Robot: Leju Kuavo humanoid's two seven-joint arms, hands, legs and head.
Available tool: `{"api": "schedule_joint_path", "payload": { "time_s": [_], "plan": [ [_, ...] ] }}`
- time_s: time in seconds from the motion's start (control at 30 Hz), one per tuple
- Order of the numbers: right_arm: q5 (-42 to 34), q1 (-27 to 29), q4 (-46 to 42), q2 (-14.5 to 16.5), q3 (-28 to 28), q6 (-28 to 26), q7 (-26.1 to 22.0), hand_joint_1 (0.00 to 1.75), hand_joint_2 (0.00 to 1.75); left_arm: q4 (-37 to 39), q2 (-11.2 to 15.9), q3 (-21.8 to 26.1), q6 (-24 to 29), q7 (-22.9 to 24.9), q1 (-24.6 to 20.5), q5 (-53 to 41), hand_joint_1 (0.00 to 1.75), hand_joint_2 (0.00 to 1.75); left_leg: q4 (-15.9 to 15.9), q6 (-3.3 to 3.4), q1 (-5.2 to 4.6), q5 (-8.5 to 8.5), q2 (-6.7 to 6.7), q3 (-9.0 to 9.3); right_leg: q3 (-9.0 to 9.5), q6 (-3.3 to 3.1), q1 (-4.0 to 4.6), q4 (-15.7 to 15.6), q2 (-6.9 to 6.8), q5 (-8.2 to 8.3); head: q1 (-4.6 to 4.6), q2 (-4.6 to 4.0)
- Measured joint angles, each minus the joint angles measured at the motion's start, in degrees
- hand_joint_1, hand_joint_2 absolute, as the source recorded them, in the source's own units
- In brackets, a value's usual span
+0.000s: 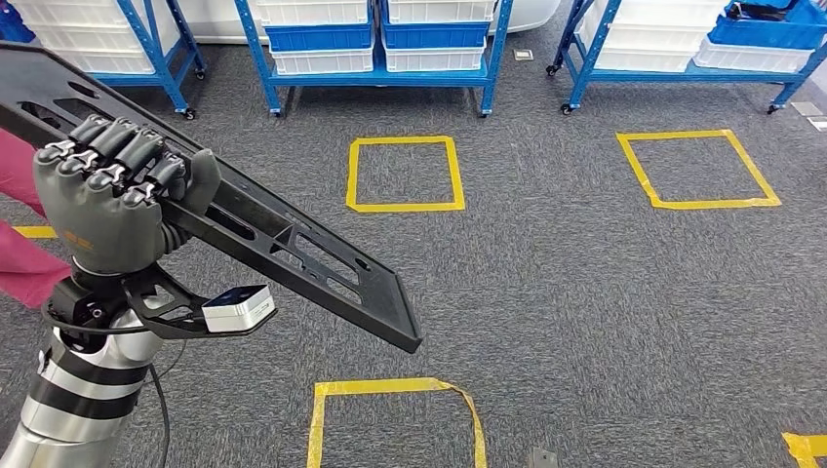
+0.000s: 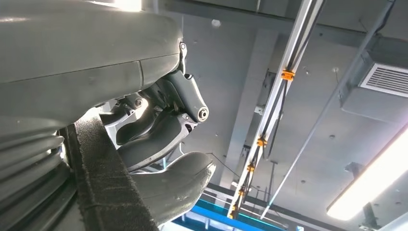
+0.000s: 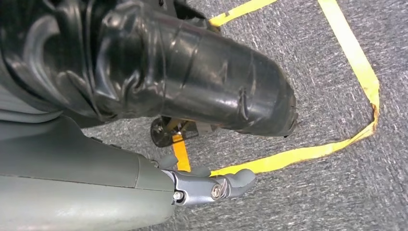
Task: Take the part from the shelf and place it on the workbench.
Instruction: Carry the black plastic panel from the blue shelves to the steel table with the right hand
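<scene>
Left hand (image 1: 102, 185) gripping long black part (image 1: 293, 255), near end cut off, right hand (image 3: 211, 185) fingers unclear

Grey carpet floor (image 1: 585, 292) stretches ahead of me, marked with yellow tape squares (image 1: 405, 174), two farther off and one near my feet. Along the far edge, blue wheeled shelf racks (image 1: 375, 73) stand on the carpet, loaded with white and blue bins (image 1: 322, 37).

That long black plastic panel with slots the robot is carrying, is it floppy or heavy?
The long black slotted plastic panel is probably stiff: it juts straight past the left hand without sagging. Likely light, given its cut-outs and one-handed grip near one end.
</scene>
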Motion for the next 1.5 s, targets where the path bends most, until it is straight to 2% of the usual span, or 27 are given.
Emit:
{"api": "schedule_joint_path", "payload": {
  "time_s": [0.03,0.1,0.13,0.2,0.23,0.27,0.33,0.4,0.43,0.5,0.57,0.63,0.67,0.73,0.8,0.87,0.93,0.97,1.03,1.07,1.1,1.17,1.23,1.27,1.37,1.43,1.5],
  "plan": [
    [0.00,0.02,0.03,0.03,0.03,0.01,0.00,0.00,0.00,-0.01,0.00,-0.03,0.00,0.00,-0.01,0.00,1.75,1.75,0.17,-0.55,0.24,0.13,-0.52,-0.22,2.03,0.89,-0.57,-4.04,0.93,1.40,0.05,0.00],
    [0.01,0.05,0.14,0.13,0.07,0.05,-0.03,0.00,0.00,-0.01,0.01,-0.08,0.01,0.02,-0.07,-0.03,1.75,1.75,0.52,-1.70,0.33,0.38,-1.54,-0.73,4.82,1.17,-1.04,-9.43,2.48,3.20,0.08,0.00],
    [0.03,0.07,0.20,0.17,0.08,0.07,-0.07,0.00,0.00,-0.02,0.03,-0.09,0.01,0.02,-0.09,-0.07,1.75,1.75,0.51,-2.17,0.25,0.62,-1.95,-0.93,5.06,0.70,-0.96,-9.90,2.90,3.38,0.03,0.00],
    [0.15,0.05,0.22,0.13,0.20,0.09,-0.19,0.00,0.00,-0.01,0.10,-0.10,0.02,0.06,-0.02,-0.16,1.75,1.75,0.13,-2.80,0.36,1.21,-2.54,-1.09,4.90,-0.62,-0.62,-9.44,1.99,3.72,-0.16,0.00],
    [0.27,0.05,0.22,0.13,0.30,0.09,-0.28,0.00,0.00,-0.01,0.16,-0.09,0.02,0.08,0.01,-0.21,1.75,1.75,0.42,-2.96,0.40,1.08,-2.03,-1.29,4.83,-1.12,-0.59,-9.36,1.52,3.91,-0.23,0.00],
    [0.45,0.05,0.22,0.14,0.42,0.09,-0.37,0.00,0.00,0.00,0.22,-0.08,0.02,0.11,0.01,-0.26,1.75,1.75,1.67,-3.00,0.37,0.28,-1.05,-1.86,4.79,-1.62,-0.56,-9.35,1.00,4.06,-0.34,0.00],
    [0.78,0.11,0.22,0.15,0.57,0.08,-0.52,0.00,0.00,0.00,0.28,-0.08,0.02,0.12,-0.02,-0.33,1.75,1.75,7.98,-2.81,0.12,-3.32,1.27,-4.51,4.71,-2.56,-0.23,-9.38,-0.10,4.22,-0.56,0.00],
    [0.98,0.23,0.22,0.15,0.68,-0.02,-0.61,0.00,0.00,0.04,0.31,-0.08,0.02,0.13,0.07,-0.33,1.75,1.75,16.02,-2.53,-0.02,-6.94,1.94,-7.86,4.59,-3.11,0.47,-9.37,-1.44,4.20,-0.61,0.00],
    [1.05,0.27,0.22,0.14,0.76,-0.12,-0.64,0.00,0.00,0.07,0.33,-0.08,0.02,0.14,0.14,-0.34,1.75,1.75,18.05,-2.32,-0.08,-7.55,2.02,-8.56,4.56,-3.28,0.79,-9.36,-2.18,4.19,-0.60,0.00],
    [1.34,0.27,0.22,0.14,0.92,-0.33,-0.66,0.00,0.00,0.13,0.40,-0.08,0.02,0.15,0.20,-0.38,1.75,1.75,15.29,-1.70,-0.32,-5.81,2.57,-6.52,4.63,-3.51,1.20,-9.34,-3.54,4.12,-0.61,0.00],
    [1.74,0.22,0.22,0.15,1.16,-0.49,-0.67,0.00,0.00,0.14,0.43,-0.09,0.02,0.15,0.03,-0.42,1.75,1.75,7.52,-0.91,-1.10,-3.17,5.39,-1.98,4.81,-3.62,1.67,-9.29,-4.74,3.95,-0.61,0.00],
    [2.01,0.20,0.22,0.14,1.50,-0.75,-0.57,0.00,0.00,0.15,0.43,-0.09,0.02,0.20,-0.22,-0.54,1.75,1.75,3.19,-0.46,-1.97,-2.39,7.60,0.22,4.86,-3.47,2.19,-9.26,-5.90,3.76,-0.56,0.00],
    [2.12,0.19,0.22,0.13,1.68,-1.10,-0.26,0.00,0.00,0.18,0.45,-0.09,0.02,0.23,-0.30,-0.67,1.75,1.75,2.91,-0.37,-2.31,-2.52,7.53,0.15,4.86,-3.36,2.35,-9.31,-6.58,3.71,-0.56,0.00],
    [2.57,0.16,0.22,0.10,1.97,-2.30,1.53,0.00,0.00,0.26,0.54,-0.10,0.02,0.32,-0.45,-0.88,1.75,1.75,2.56,0.09,-2.27,-2.17,5.85,-0.08,4.88,-3.01,2.27,-9.23,-7.39,3.43,-0.58,0.00],
    [3.24,0.23,0.22,0.01,2.18,-3.86,5.11,0.00,0.00,0.49,0.45,-0.17,0.01,0.44,-1.16,-0.94,1.75,1.75,2.11,0.83,-1.90,-1.61,4.30,-0.22,3.53,-2.83,2.03,-6.39,-4.87,1.72,-0.51,0.00],
    [3.89,0.46,0.23,-0.18,2.30,-5.07,9.32,0.00,0.00,1.00,0.12,-0.43,-0.04,0.58,-2.17,-0.92,1.75,1.75,2.00,1.32,-1.72,-1.21,2.62,-0.60,-0.04,-3.09,1.83,0.83,-1.43,-1.47,-0.35,0.00],
    [4.44,0.74,0.24,-0.45,2.36,-5.66,12.50,0.00,0.00,1.66,-0.14,-0.78,-0.15,0.72,-2.71,-0.90,1.75,1.75,2.02,1.40,-1.75,-0.97,0.84,-0.92,-3.21,-2.98,1.79,6.90,-0.46,-3.30,-0.28,0.00],
    [4.67,0.84,0.24,-0.60,2.39,-5.79,13.58,0.00,0.00,1.93,-0.17,-0.93,-0.21,0.80,-2.85,-0.89,1.75,1.75,2.02,1.34,-1.77,-0.85,0.02,-0.99,-3.44,-2.64,1.78,7.03,-0.33,-2.92,-0.28,0.00],
    [5.11,0.92,0.23,-0.86,2.46,-6.09,15.40,0.00,0.00,2.34,-0.20,-1.25,-0.28,1.07,-3.16,-0.87,1.75,1.75,2.03,1.08,-1.75,-0.60,-1.56,-1.03,-0.59,-1.79,1.70,0.66,0.56,0.09,-0.26,0.00],
    [5.31,0.93,0.23,-1.00,2.52,-6.29,16.18,0.00,0.00,2.46,-0.20,-1.38,-0.28,1.21,-3.34,-0.87,1.75,1.75,2.06,0.87,-1.77,-0.46,-2.26,-1.07,1.39,-1.61,1.61,-3.57,1.94,1.70,-0.28,0.00],
    [5.46,0.94,0.24,-1.10,2.59,-6.49,16.75,0.00,0.00,2.55,-0.20,-1.48,-0.29,1.34,-3.52,-0.87,1.75,1.75,2.09,0.64,-1.82,-0.34,-2.91,-1.13,2.96,-1.70,1.57,-6.96,3.07,2.95,-0.30,0.00],
    [5.80,0.94,0.26,-1.25,2.75,-6.77,17.60,0.00,0.00,2.66,-0.21,-1.64,-0.31,1.54,-3.75,-0.89,1.75,1.75,1.97,0.03,-1.83,0.00,-3.98,-1.31,4.19,-2.36,1.74,-9.44,4.17,3.87,-0.37,0.00],
    [6.02,0.93,0.27,-1.27,3.00,-7.00,18.21,0.00,0.00,2.69,-0.15,-1.80,-0.33,1.66,-3.87,-0.90,1.75,1.75,1.84,-0.68,-1.71,0.38,-4.86,-1.67,4.52,-3.14,1.66,-9.72,2.75,4.39,-0.36,0.00],
    [6.07,0.94,0.27,-1.29,3.13,-7.15,18.43,0.00,0.00,2.69,-0.09,-1.86,-0.33,1.70,-3.92,-0.90,1.75,1.75,2.40,-0.96,-1.77,0.04,-4.31,-2.07,4.65,-3.59,1.44,-9.91,2.01,4.66,-0.47,0.00],
    [6.09,1.11,0.28,-1.35,3.29,-7.51,18.69,0.00,0.00,2.69,0.03,-2.06,-0.33,1.80,-4.11,-0.91,1.75,1.75,10.47,-1.69,-1.86,-4.78,0.36,-5.72,4.76,-4.32,1.09,-10.25,-0.35,5.02,-1.02,0.00],
    [6.10,1.29,0.28,-1.44,3.30,-7.61,18.75,0.00,0.00,2.70,0.05,-2.22,-0.34,1.84,-4.02,-0.92,1.75,1.75,17.39,-2.24,-1.46,-7.71,1.87,-8.71,4.71,-4.32,1.17,-10.23,-2.05,4.99,-1.08,0.00],
    [6.13,1.32,0.28,-1.51,3.32,-7.71,18.77,0.00,0.00,2.71,0.11,-2.29,-0.35,1.85,-3.93,-0.92,1.75,1.75,17.19,-2.64,-0.98,-6.90,2.48,-8.14,4.71,-4.23,1.10,-10.20,-3.70,4.93,-1.10,0.00]
  ]
}}
